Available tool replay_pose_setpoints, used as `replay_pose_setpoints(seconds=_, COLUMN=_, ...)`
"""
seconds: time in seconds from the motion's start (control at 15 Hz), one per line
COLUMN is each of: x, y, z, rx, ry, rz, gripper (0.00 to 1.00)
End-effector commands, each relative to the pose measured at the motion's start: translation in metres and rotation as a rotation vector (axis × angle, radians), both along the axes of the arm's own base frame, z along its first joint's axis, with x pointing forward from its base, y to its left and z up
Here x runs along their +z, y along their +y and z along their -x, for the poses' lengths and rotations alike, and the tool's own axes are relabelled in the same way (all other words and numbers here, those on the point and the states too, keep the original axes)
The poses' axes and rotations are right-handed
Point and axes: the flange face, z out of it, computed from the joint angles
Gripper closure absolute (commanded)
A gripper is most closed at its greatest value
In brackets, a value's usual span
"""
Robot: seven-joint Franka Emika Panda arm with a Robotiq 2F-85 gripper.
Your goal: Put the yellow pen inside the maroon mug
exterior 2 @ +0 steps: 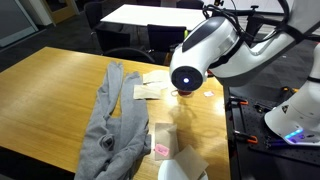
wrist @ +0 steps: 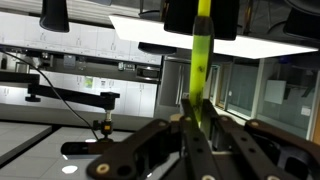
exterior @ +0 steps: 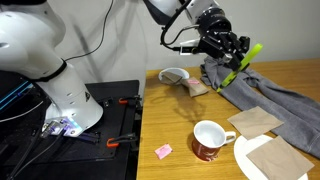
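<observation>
My gripper (exterior: 235,60) is raised above the table and shut on the yellow pen (exterior: 243,58), which sticks out at a slant. In the wrist view the pen (wrist: 201,60) stands up from between my closed fingers (wrist: 193,120), against a room background. The maroon mug (exterior: 209,140) with white inside and white handle stands upright on the wooden table (exterior: 180,115), well below and nearer the front than my gripper. In an exterior view the arm (exterior 2: 205,55) partly hides the mug and the pen.
A grey cloth (exterior: 265,90) lies on the table under my gripper; it also shows in an exterior view (exterior 2: 115,125). A small white bowl (exterior: 173,75), brown paper napkins (exterior: 255,120), a white plate (exterior: 270,160) and a pink scrap (exterior: 163,150) lie around the mug.
</observation>
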Motion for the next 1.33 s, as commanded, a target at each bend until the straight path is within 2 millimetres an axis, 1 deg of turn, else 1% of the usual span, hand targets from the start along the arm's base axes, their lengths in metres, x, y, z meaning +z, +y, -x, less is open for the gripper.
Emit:
replay_pose_setpoints(seconds=0.0, x=-0.007, y=-0.002, z=0.000, rx=-0.063, ry=0.006, rz=0.020, gripper=0.96)
replay_pose_setpoints(seconds=0.33, x=-0.032, y=-0.011, z=0.001, rx=-0.073, ry=0.054, rz=0.010, gripper=0.96)
replay_pose_setpoints(seconds=0.67, x=-0.051, y=-0.023, z=0.005, rx=-0.106, ry=0.094, rz=0.019, gripper=0.96)
replay_pose_setpoints(seconds=1.0, x=-0.073, y=-0.034, z=0.005, rx=-0.110, ry=0.114, rz=0.027, gripper=0.96)
replay_pose_setpoints(seconds=1.27, x=-0.093, y=-0.038, z=0.005, rx=-0.093, ry=0.111, rz=0.026, gripper=0.96)
